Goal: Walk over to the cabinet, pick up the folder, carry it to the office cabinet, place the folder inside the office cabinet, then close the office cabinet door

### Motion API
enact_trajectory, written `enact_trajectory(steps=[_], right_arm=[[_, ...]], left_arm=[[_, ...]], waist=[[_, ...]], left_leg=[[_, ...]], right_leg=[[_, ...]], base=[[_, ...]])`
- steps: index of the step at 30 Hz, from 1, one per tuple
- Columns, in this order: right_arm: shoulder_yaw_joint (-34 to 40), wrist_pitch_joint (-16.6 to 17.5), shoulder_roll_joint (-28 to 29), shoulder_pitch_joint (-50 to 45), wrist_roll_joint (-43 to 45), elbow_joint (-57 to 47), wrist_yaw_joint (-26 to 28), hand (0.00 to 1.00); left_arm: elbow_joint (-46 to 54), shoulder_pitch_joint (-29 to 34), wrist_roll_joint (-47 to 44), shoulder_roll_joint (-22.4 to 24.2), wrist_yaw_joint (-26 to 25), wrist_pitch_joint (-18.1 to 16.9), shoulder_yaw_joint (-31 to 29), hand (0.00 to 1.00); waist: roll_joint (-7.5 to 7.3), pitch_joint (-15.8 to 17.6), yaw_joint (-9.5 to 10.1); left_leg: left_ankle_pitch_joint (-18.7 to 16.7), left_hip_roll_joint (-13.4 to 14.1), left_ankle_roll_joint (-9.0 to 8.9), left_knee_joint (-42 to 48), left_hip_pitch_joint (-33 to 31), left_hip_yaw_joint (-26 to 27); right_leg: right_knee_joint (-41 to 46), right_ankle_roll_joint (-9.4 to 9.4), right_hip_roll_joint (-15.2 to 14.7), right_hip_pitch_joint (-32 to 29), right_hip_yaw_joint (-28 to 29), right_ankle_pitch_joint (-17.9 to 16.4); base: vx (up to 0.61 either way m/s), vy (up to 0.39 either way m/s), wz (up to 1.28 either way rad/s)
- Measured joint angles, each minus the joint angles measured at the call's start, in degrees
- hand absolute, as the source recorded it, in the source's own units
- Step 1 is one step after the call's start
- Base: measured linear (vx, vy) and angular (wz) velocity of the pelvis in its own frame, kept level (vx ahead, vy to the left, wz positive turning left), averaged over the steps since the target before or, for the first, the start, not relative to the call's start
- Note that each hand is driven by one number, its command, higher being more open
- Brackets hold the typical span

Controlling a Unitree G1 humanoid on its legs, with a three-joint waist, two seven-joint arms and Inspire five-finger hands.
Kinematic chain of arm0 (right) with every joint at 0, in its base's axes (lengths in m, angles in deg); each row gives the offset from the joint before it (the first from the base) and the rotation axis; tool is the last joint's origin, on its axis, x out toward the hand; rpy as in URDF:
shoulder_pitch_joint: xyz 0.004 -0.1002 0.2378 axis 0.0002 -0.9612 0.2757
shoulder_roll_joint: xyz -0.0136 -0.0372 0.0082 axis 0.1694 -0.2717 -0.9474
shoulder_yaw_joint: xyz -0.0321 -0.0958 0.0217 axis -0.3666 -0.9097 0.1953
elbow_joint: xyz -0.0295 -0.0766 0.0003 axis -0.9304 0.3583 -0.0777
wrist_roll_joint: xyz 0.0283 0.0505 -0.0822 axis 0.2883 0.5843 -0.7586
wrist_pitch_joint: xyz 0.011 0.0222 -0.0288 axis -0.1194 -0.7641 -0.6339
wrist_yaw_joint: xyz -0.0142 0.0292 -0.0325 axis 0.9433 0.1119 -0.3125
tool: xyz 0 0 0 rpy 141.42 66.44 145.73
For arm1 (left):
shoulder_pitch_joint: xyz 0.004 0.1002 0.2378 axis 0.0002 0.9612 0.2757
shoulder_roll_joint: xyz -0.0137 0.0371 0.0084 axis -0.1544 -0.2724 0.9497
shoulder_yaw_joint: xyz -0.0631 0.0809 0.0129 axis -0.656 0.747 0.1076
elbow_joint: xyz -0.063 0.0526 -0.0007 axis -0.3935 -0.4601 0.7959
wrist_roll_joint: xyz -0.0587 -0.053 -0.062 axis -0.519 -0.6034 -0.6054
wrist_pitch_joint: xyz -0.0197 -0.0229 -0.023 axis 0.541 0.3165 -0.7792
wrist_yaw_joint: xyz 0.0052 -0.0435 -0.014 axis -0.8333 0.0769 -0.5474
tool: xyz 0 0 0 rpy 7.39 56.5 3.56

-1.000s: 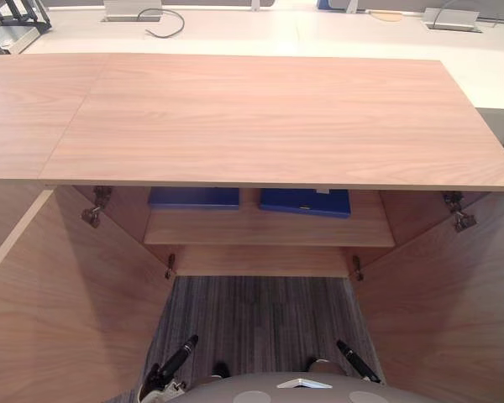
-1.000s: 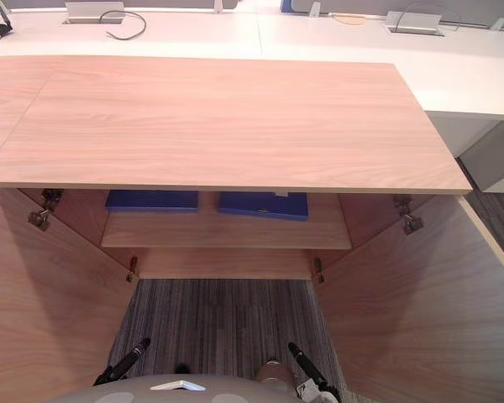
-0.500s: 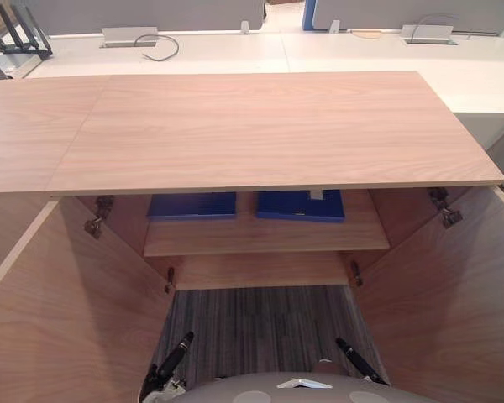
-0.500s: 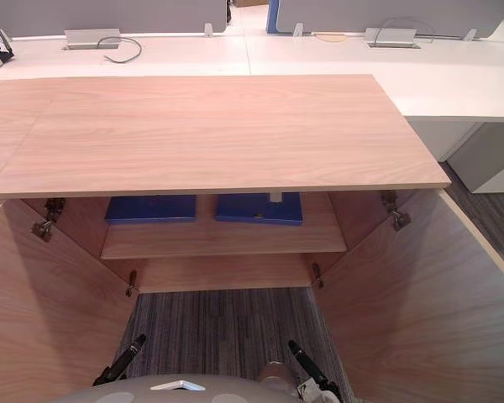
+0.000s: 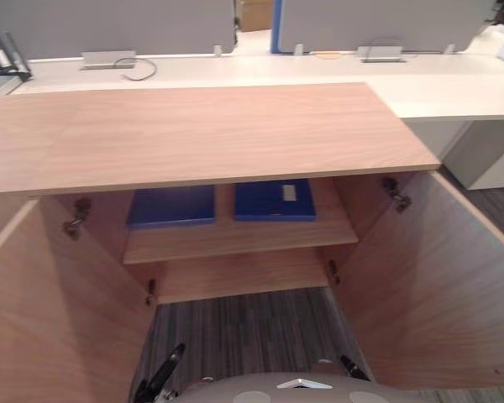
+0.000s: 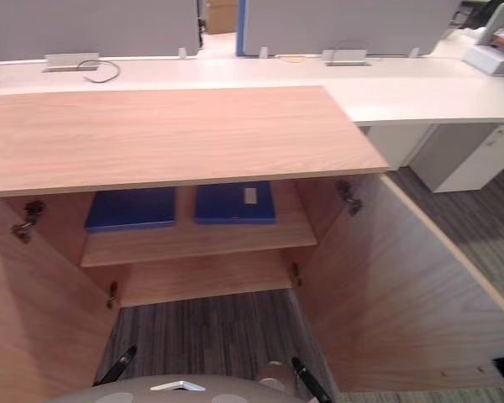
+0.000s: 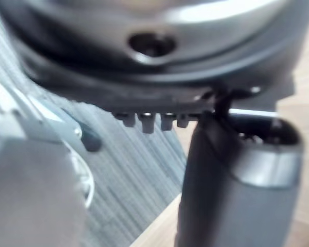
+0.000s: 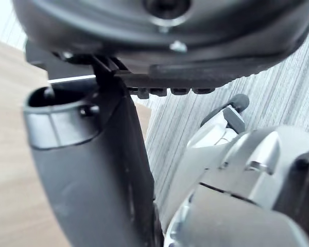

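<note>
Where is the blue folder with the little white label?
In the left eye view, the labelled folder lies flat on the shelf inside the open cabinet, on the robot's right, beside the plain blue folder.

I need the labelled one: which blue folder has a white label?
The right-hand flat blue folder on the wooden shelf; the left-hand blue folder is plain.

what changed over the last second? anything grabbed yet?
Only the camera moved: it swung right and up, so more of the white desk shows. Nothing has been taken hold of. The two blue folders lie on the shelf as before. The left door and right door stay open. The left hand and right hand still hang low, open and empty.
</note>
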Motion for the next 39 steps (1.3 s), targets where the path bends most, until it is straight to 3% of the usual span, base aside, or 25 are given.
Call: enact_trajectory(steps=[1, 2, 4, 5, 7, 10, 13, 23, 33, 36, 38, 39], right_arm=[[1.34, 0.5, -1.25, 0.16, -0.13, 1.23, -0.01, 1.0], [1.84, 0.65, -2.12, 0.51, -0.34, 2.08, -0.09, 1.0], [2.12, 0.33, -2.9, 0.79, -0.56, 4.23, -0.06, 1.0], [1.55, 0.05, -2.99, 1.44, -0.58, 5.04, -0.06, 1.0], [0.55, -0.11, -2.42, 2.15, -0.54, 5.94, 0.08, 1.0], [-1.56, -0.31, -2.54, 2.49, -0.15, 6.52, 0.67, 1.0], [-3.64, -0.24, -2.53, 2.8, -0.03, 7.14, 0.69, 1.0], [-5.75, -0.05, -2.13, 4.98, 0.03, 8.99, 0.74, 1.0], [-5.95, 0.71, -1.99, 4.76, -0.04, 8.95, 0.7, 1.0], [-8.33, 0.71, -2.44, 5.34, -2.0, 8.57, 0.78, 1.0], [-10.32, 0.7, -3.17, 6.23, -3.46, 8.26, 0.72, 1.0], [-10.57, 0.86, -3.88, 7.98, -4.19, 8.2, 0.58, 1.0]], left_arm=[[-1.25, 0.17, 0.96, 0.27, 0.03, 0.58, 0.11, 1.0], [-1.7, 0.3, 1.07, 0.34, 0.01, 0.64, 0.28, 1.0], [-2.14, 0.18, 1.27, -0.09, 0.05, 0.63, 1.88, 1.0], [-2.14, 0.53, 1.3, -0.57, 0.11, 0.58, 3.66, 1.0], [-2.17, 1.07, 1.31, -1.52, 0.34, 0.55, 6.39, 1.0], [-2.12, 1.52, 1.16, -2.28, 0.53, 0.36, 9.14, 1.0], [-2.14, 1.8, 0.77, -3.51, 0.44, 0.29, 10.88, 1.0], [-3.29, 2.0, 0.77, -5.78, 0.22, -0.26, 14.23, 1.0], [-3.24, 2.16, 0.69, -5.81, -0.11, -0.3, 14.38, 1.0], [-2.95, 2.14, 0.48, -5.86, -0.08, -0.38, 14.68, 1.0], [-1.49, 1.68, 0.49, -5.91, -0.13, -0.55, 15.48, 1.0], [-0.67, 1.58, 0.46, -5.13, -0.32, -0.55, 15.33, 1.0]], waist=[[1.5, -0.8, 0.44], [1.91, -1.09, 0.35], [1.76, -0.99, 0.34], [1.62, -1.07, 0.47], [1.37, -1.16, 0.14], [1.12, -1.28, 0.19], [-0.02, -1.98, 0.24], [-1.71, -2.11, 0.28], [-1.21, -1.44, 0.2], [-1.07, -0.91, -0.15], [-0.56, 1.43, -0.21], [0.43, 3.7, 0.37]], left_leg=[[1.48, -0.32, 0.3, -2.36, -0.35, -2.04], [2.67, -0.32, -0.33, -3.2, -0.69, -2.18], [3.17, -0.85, -0.46, -3.52, -1.13, -1.2], [3.22, -0.71, -0.52, -3.62, -1.16, -0.02], [3.47, -0.93, -0.57, -4.16, -1.17, 0.77], [3.62, -1.15, -0.52, -4.74, -1.25, 1.42], [4.18, -1.6, -0.53, -5.28, -1.8, 1.39], [4.18, -1.99, -0.63, -5.27, -0.56, -0.36], [4.03, -2.09, -0.65, -4.77, 0.24, -1.2], [3.84, -1.76, -0.48, -2.29, -2.3, -3.85], [2.12, -0.6, -0.65, 3.48, -5.87, -6.46], [0.24, 1.0, -0.95, 8.85, -8.71, -7.31]], right_leg=[[-5.3, 0.09, 1.85, 0.96, -0.39, -0.06], [-8.94, 0.76, 2.58, 2.03, -1.34, -0.47], [-16.24, 1.96, 3.56, 4.41, -2.28, -0.68], [-21.28, 4.22, 4.24, 6.06, -2.03, 0.7], [-25.86, 5.98, 4.83, 7.12, -1.44, 2.27], [-30.98, 5.94, 5.71, 8.52, -1.21, 5.15], [-34.63, 5.99, 6.19, 9.29, -1.32, 7.4], [-36.76, 5.88, 6.27, 12.31, -2.68, 7.92], [-37.14, 5.79, 6.23, 13.77, -3.04, 7.87], [-36.83, 5.37, 6.23, 14.1, -5.24, 7.6], [-34.78, 4.03, 6.48, 13.64, -6.88, 6.55], [-31.82, 3.56, 7.06, 12.33, -7.16, 5.13]], base=[[0.02, -0.062, -0.51], [0.0, -0.102, -0.43], [-0.02, -0.08, -0.31], [-0.05, -0.028, -0.35], [-0.1, -0.011, -0.34], [-0.08, 0.017, -0.14], [-0.02, 0.002, -0.01], [0.01, -0.016, 0.05], [-0.04, -0.025, 0.02], [-0.07, -0.058, 0.41], [-0.09, -0.048, 0.56], [-0.15, -0.025, 0.24]])
